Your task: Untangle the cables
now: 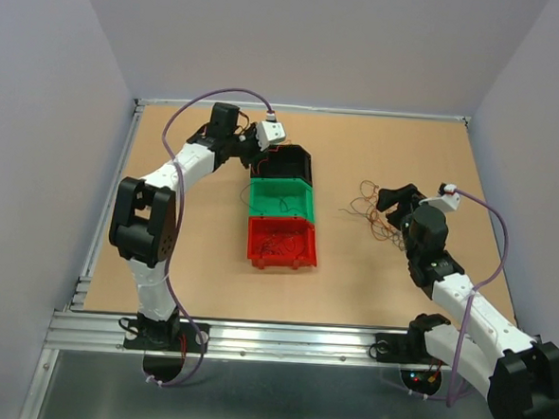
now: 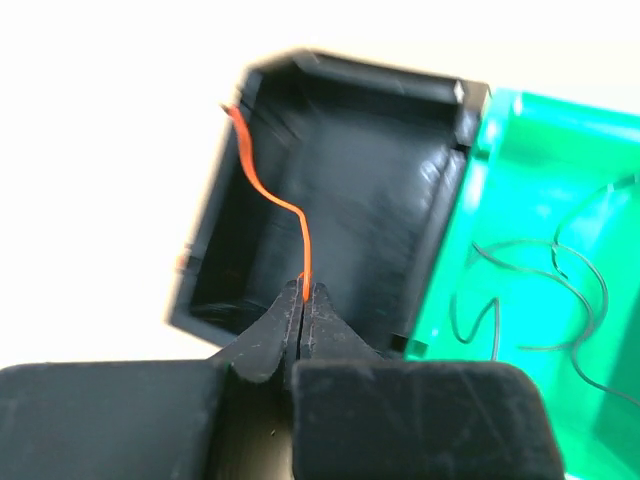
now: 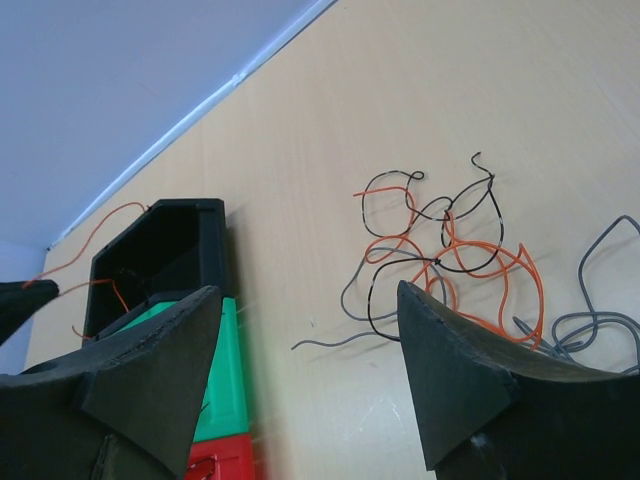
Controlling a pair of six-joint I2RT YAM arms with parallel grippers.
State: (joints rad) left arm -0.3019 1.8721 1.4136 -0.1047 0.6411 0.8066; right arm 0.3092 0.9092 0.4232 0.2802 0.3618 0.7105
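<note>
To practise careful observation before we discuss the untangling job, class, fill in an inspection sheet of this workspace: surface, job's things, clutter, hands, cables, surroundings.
Surface: tan wooden tabletop, carrying three bins in a row.
Job's things: loose tangle of thin orange, black and grey wires on the table's right; dark wires in the green plastic bin, between the black plastic bin and red plastic bin.
Clutter: nothing seen.
Hands: left hand shut on one thin orange wire over the black bin; right hand open and empty, by the tangle.
Cables: thick lavender arm cables loop along each arm.
Surroundings: pale walls; metal rail at the near edge.
</note>
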